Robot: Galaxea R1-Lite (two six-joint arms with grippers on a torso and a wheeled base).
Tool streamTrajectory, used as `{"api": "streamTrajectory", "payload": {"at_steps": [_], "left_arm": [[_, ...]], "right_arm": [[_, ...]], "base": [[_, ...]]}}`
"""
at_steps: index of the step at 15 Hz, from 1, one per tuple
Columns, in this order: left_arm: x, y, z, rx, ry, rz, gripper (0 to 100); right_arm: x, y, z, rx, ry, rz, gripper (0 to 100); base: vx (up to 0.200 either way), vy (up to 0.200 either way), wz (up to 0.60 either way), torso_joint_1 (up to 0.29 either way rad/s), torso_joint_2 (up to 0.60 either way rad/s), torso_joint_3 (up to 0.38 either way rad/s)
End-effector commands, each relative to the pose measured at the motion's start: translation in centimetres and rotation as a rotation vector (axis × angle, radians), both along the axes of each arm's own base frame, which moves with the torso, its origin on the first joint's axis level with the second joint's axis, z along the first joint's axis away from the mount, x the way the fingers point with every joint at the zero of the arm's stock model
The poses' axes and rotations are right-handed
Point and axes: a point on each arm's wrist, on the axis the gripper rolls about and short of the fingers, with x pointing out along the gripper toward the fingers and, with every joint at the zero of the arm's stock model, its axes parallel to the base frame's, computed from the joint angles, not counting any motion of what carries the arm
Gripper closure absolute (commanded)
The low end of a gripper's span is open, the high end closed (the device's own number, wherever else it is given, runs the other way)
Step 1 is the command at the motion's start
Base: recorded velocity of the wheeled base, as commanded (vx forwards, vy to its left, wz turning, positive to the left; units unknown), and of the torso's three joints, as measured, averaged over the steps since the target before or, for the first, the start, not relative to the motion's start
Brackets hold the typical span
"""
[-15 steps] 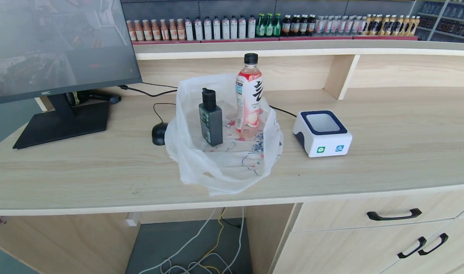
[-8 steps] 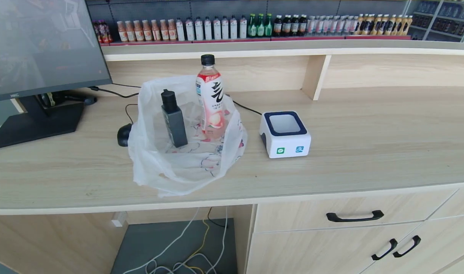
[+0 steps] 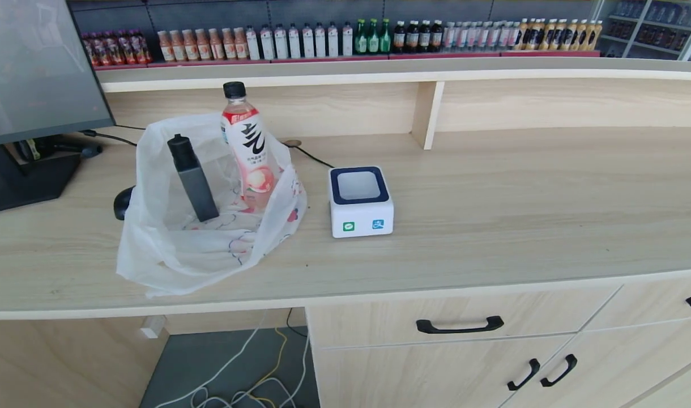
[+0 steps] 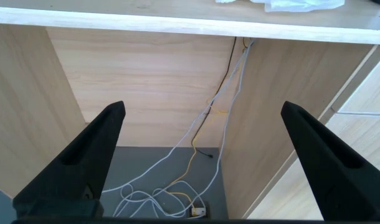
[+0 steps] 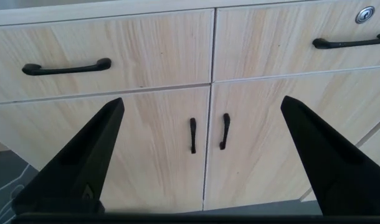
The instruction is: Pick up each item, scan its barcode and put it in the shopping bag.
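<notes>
Monitor (image 3: 34, 62) far left, probably a mouse (image 3: 119, 204) nearby, shelved bottles (image 3: 323, 41) behind

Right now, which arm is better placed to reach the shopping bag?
Probably left: the left gripper, open, sits below the counter edge near the shopping bag; the right gripper, open, faces cabinet doors.

Matte black, tapered wedge prongs on left pincer (image 4: 202, 107) and right pincer (image 5: 202, 101).

Left end effector (image 4: 202, 109) and right end effector (image 5: 202, 102), both empty, jaws wide apart.
</notes>
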Motion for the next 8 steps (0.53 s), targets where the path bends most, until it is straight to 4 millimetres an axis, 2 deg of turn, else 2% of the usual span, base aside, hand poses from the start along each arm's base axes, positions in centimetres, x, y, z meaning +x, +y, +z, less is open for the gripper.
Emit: {"api": "streamTrajectory", "payload": {"at_steps": [1, 8], "left_arm": [[0.00, 0.00, 0.00, 0.000, -0.001, 0.000, 0], [0.00, 0.00, 0.00, 0.001, -0.001, 0.000, 0]], "right_arm": [[0.02, 0.00, 0.01, 0.003, 0.001, 0.000, 0], [0.02, 0.00, 0.00, 0.000, 0.003, 0.000, 0]], "base": [[0.000, -0.200, 0.00, 0.002, 0.00, 0.002], [0.000, 0.000, 0.00, 0.000, 0.00, 0.000]]}}
